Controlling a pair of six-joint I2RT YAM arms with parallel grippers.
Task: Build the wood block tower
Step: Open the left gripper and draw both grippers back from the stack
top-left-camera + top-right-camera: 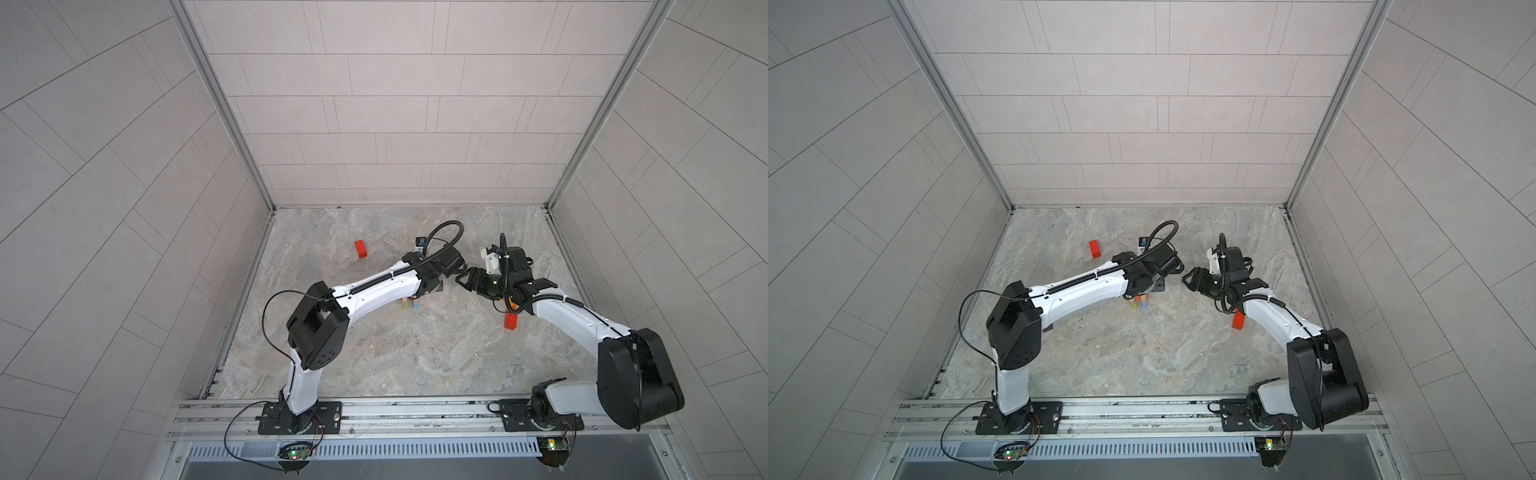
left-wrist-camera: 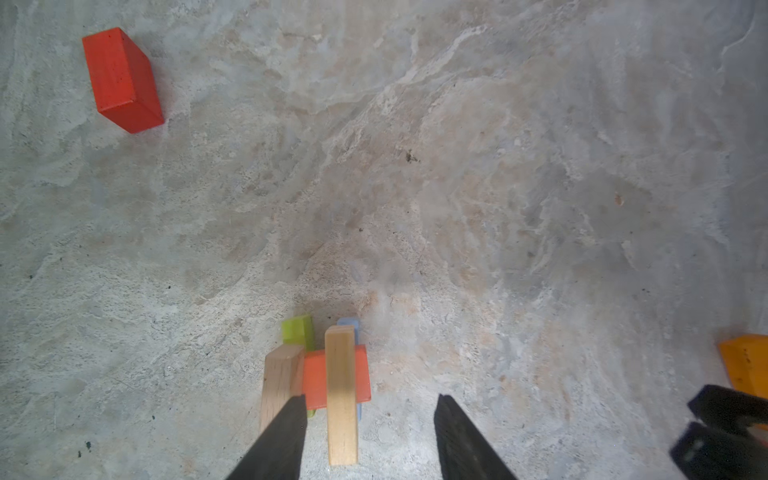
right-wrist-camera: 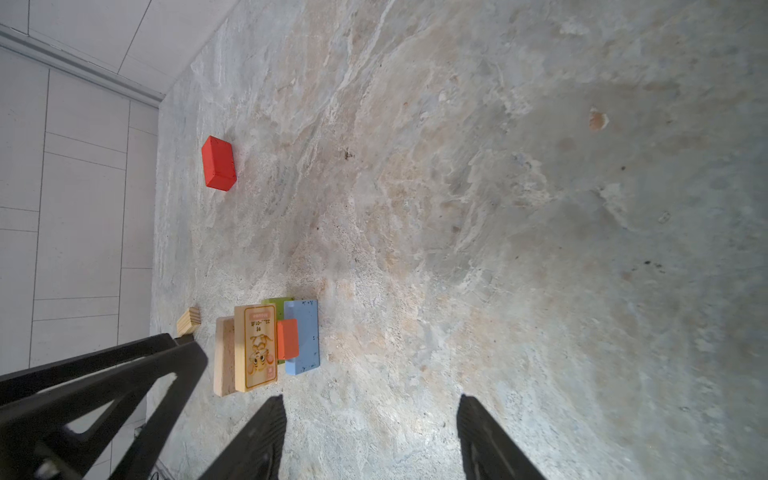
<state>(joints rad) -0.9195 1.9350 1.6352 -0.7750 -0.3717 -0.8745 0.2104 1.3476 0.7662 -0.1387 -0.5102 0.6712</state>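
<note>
**Tan layer on the tower: left tool due to lift clear**

The tower (image 1: 409, 304) stands mid-bench (image 1: 415, 357), beneath the left arm's wrist in both top views. The step in hand, I judge, is the tan layer.

In the left wrist view the left tool (image 2: 370, 400) hangs over the stack with its jaws parted and nothing clamped. The long tan block (image 2: 340, 395) lies in the gap, with bare bench showing between it and one finger. The other finger crosses in front of the second tan block (image 2: 282, 380). The right tool (image 3: 372, 399) sits near the tower, spread wide and empty.

Both tan blocks have their long axes side by side, along the line of the left tool's fingers. They run the same way as the green bar (image 2: 297, 332) and blue bar (image 2: 349, 326) lowest, and across the red cross-block (image 2: 316, 378) between. The second tan block sits slightly skewed, and I cannot tell whether it rests wholly on the red.

The next move probably calls for a straight rise without sideways drift, since the fingers flank the top layer. After that comes a crossing block:
- A loose red block (image 1: 361, 248) lies well apart, far left.
- A second loose red block (image 1: 510, 321) lies beside the right arm.
- An orange block (image 2: 744, 361) lies by the right tool.
</note>
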